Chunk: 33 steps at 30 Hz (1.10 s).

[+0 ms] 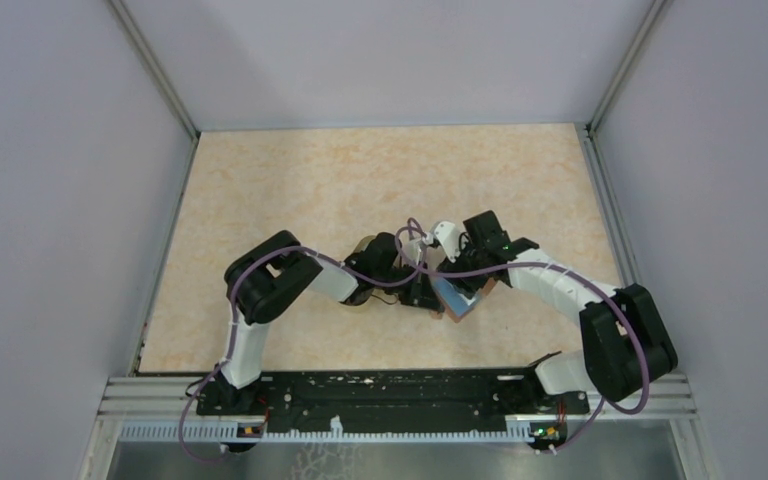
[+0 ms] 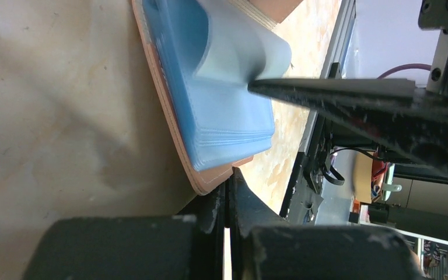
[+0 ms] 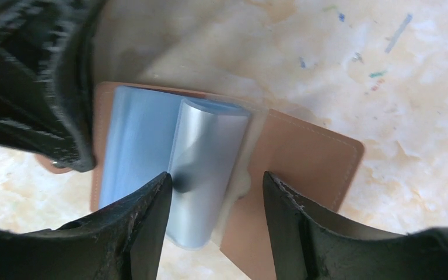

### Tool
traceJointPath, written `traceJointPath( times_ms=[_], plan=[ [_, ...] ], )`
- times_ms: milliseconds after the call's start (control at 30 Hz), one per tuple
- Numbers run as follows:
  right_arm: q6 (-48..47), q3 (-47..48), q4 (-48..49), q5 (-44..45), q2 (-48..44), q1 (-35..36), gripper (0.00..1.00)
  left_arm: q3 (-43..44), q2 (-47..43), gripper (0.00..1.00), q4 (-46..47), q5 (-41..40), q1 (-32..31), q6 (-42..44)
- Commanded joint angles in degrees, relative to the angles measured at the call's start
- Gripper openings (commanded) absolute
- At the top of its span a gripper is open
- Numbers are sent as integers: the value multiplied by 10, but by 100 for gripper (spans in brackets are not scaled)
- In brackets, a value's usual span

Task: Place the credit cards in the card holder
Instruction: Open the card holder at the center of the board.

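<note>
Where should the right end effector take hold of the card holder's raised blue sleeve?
Grip the blue sleeve at its curled free end, coming from above with one finger on each side. It bulges off the flat card holder, leaving room; the open right end effector straddles it.

Between the parted jaws of the right gripper (image 3: 214,178), a curled blue sleeve (image 3: 210,134) of the card holder (image 3: 309,163) is filling most of the gap. Outside one jaw, the closed left gripper (image 2: 227,192) is blocking the holder's edge. Outside the other jaw, the holder's flat tan leather is lying open.
</note>
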Motion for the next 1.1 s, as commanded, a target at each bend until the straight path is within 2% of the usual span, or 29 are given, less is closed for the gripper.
traceJointPath(
  times_ms=[0,133,333,567,833,1067],
  plan=[
    [20,-1,40,82,-8,5,57,-11,6,0,17,5,6,5],
    [23,-1,39,79,-5,4,47,-27,-12,4,17,-10,14,1],
    [32,7,25,50,4,-1,37,-55,-77,20,18,-44,16,0],
    [40,14,12,17,7,-11,34,-90,-141,27,48,-72,16,-10],
    [47,19,2,-12,8,-22,34,-121,-138,26,107,-89,16,-37],
    [49,21,-3,-20,13,-25,34,-141,-159,32,97,-121,16,-28]
  ],
)
